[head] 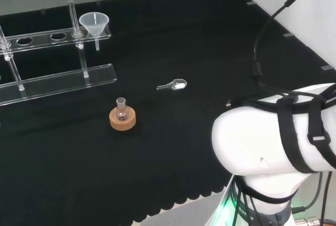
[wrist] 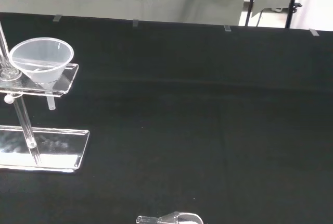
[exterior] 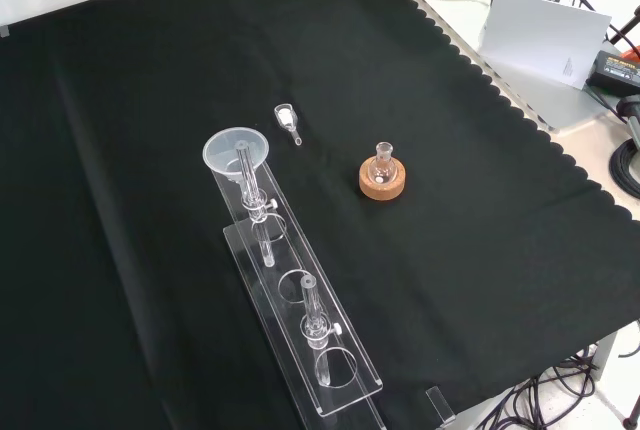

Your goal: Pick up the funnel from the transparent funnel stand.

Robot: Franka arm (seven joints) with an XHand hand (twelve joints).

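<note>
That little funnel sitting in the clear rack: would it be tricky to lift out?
The funnel looks thin, clear plastic, so probably light and perhaps slippery. Its stem hangs through a hole in the funnel stand, so lifting sideways might snag it; straight up seems safer.

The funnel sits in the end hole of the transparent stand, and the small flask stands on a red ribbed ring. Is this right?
Not quite: the small flask stands on a cork ring, not a red ribbed one, as the front view shows. The funnel does sit in the end hole of the transparent stand.
</note>
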